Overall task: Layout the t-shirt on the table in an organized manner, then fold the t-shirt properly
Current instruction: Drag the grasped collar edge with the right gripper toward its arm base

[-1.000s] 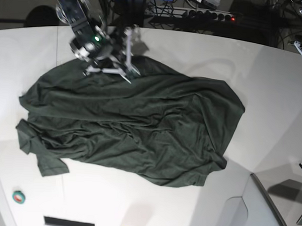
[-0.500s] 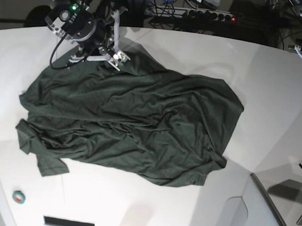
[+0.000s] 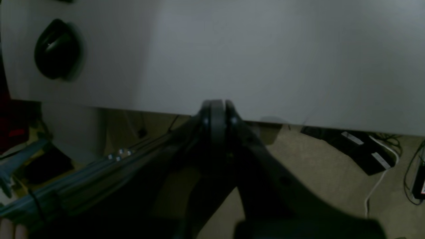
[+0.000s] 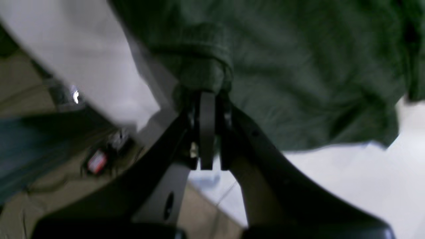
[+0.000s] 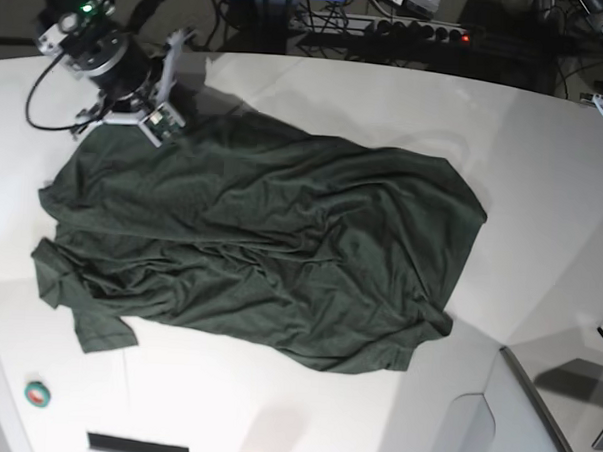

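On the table (image 5: 318,87), white and glossy, lies one t-shirt (image 5: 270,255), dark green and wrinkled, spread across the middle with one short sleeve toward the near left edge. No print, label or brand can be read on the fabric. Count: one garment, one table, two arms.

Right gripper (image 5: 158,125): at the shirt's far left corner in the base view. The right wrist view shows its jaws pressed together on a bunched fold of the green fabric (image 4: 199,73), the ribbed edge of the cloth gathered just above the fingertips.

Left gripper (image 3: 217,106): seen in its wrist view and partly at the right edge of the base view, jaws pressed together with nothing between them, poised over the table edge (image 3: 265,66), well apart from the shirt. A dark rounded object (image 3: 57,49) sits on the white surface nearby; too blurred to identify.

One small teal-and-red round item (image 5: 38,394) sits near the front left of the table. A power strip with one red light (image 5: 420,33) lies on the floor behind; no writing legible.
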`<state>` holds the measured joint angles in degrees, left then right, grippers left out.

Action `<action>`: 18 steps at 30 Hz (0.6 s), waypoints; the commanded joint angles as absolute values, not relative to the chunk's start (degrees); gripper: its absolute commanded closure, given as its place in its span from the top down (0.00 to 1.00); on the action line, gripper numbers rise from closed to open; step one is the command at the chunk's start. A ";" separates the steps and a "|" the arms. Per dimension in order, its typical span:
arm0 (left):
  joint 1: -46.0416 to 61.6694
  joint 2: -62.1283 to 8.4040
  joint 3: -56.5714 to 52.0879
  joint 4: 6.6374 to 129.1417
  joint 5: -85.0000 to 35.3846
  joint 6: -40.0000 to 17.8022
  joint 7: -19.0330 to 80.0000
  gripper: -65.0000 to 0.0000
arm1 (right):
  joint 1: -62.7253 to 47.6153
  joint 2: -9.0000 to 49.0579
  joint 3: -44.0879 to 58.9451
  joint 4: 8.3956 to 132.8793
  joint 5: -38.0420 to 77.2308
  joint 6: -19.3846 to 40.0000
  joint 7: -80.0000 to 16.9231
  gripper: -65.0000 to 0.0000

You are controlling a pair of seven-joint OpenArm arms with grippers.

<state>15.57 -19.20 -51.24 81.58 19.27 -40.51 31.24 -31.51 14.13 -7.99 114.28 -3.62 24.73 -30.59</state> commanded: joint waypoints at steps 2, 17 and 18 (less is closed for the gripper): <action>15.60 -20.44 -51.65 82.59 19.30 -40.00 30.73 0.00 | -31.78 12.53 -4.09 115.30 -3.56 25.98 -28.97 0.01; 15.60 -20.44 -51.65 82.59 19.30 -40.00 30.73 0.00 | -3.82 6.64 8.04 100.00 -3.74 34.07 -54.73 0.26; 15.60 -20.44 -51.65 82.59 19.30 -40.00 30.73 0.00 | -4.00 6.55 7.96 100.35 -3.74 34.07 -54.64 0.34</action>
